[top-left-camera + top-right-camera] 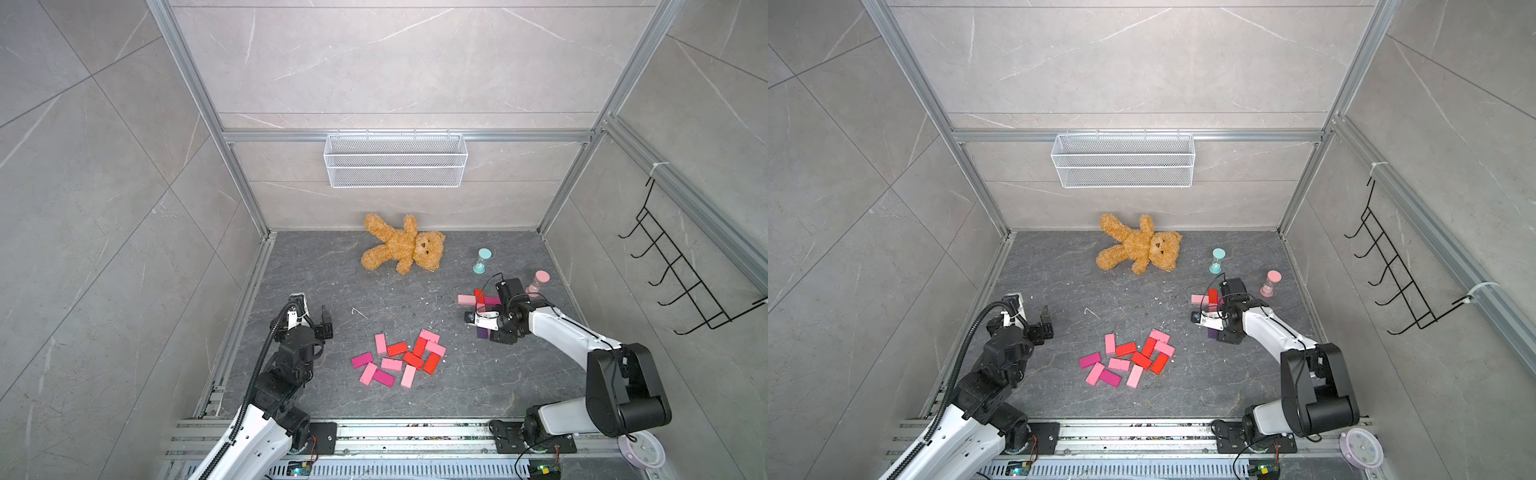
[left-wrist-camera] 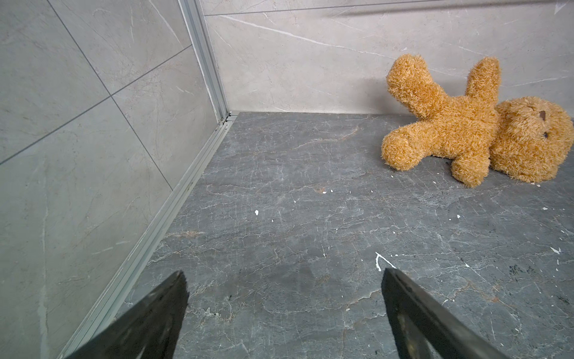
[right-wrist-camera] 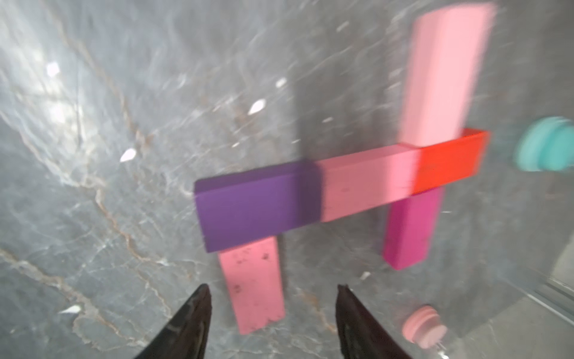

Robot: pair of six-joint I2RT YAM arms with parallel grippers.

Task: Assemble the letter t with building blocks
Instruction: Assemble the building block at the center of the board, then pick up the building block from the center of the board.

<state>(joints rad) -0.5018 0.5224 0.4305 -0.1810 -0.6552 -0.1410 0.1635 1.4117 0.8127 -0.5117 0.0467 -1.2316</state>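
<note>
The right gripper (image 3: 273, 287) hangs low over the floor with its fingers spread and nothing clamped. A light pink block (image 3: 248, 270) lies flat under the gap, clear of both fingers. Just past its far end stands a row of three blocks set end to end: a purple block (image 3: 257, 211), a pink block (image 3: 363, 183) and a red block (image 3: 450, 161). At the red end a pale pink block (image 3: 447, 71) and a magenta block (image 3: 410, 230) reach out to opposite sides. A teal hourglass (image 3: 543, 146) stands beyond. The left gripper (image 2: 281, 273) is well apart, its fingers spread wide over bare floor, with a teddy bear (image 2: 466, 124) far ahead. The loose blocks (image 1: 399, 359) lie scattered between the two arms.
</note>
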